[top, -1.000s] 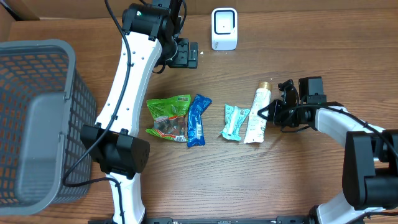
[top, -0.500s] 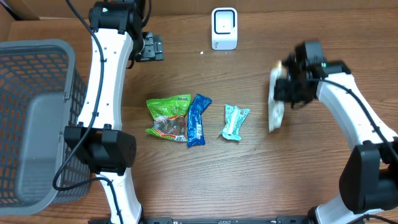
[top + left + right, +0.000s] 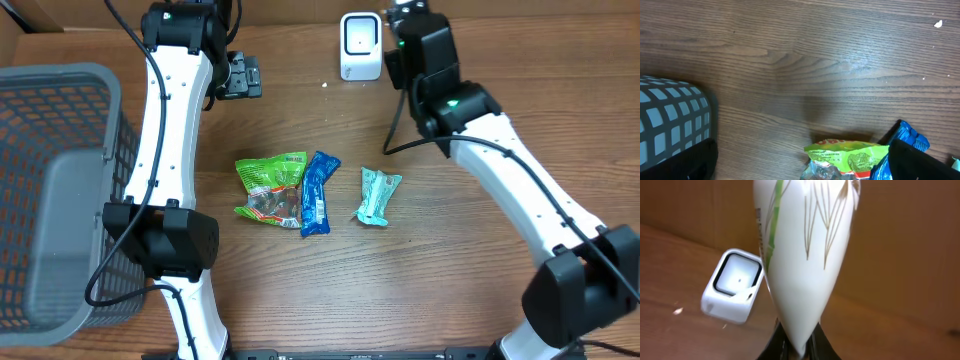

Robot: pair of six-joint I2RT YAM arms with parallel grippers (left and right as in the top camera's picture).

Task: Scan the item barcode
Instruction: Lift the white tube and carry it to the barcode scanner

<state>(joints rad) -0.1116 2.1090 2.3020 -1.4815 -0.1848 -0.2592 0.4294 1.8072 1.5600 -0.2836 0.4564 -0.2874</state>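
The item is a white tube [image 3: 805, 255] with green and gold plant lines. My right gripper [image 3: 800, 341] is shut on its middle and holds it off the table, its body filling the right wrist view. The white barcode scanner [image 3: 732, 287] stands just left of the tube, by the back wall. Overhead, the right gripper [image 3: 403, 25] sits right beside the scanner [image 3: 360, 45], and the arm hides the tube. My left gripper [image 3: 240, 78] hangs open at the back left, with nothing between its fingers [image 3: 920, 162].
A green snack bag [image 3: 272, 188], a blue packet [image 3: 318, 192] and a teal packet [image 3: 378, 195] lie in a row mid-table. A grey mesh basket [image 3: 60, 200] fills the left side. A cardboard wall runs along the back.
The right gripper lifted the tube from the table's right side and swung it back and left to the scanner. The left arm moved left, then held still.
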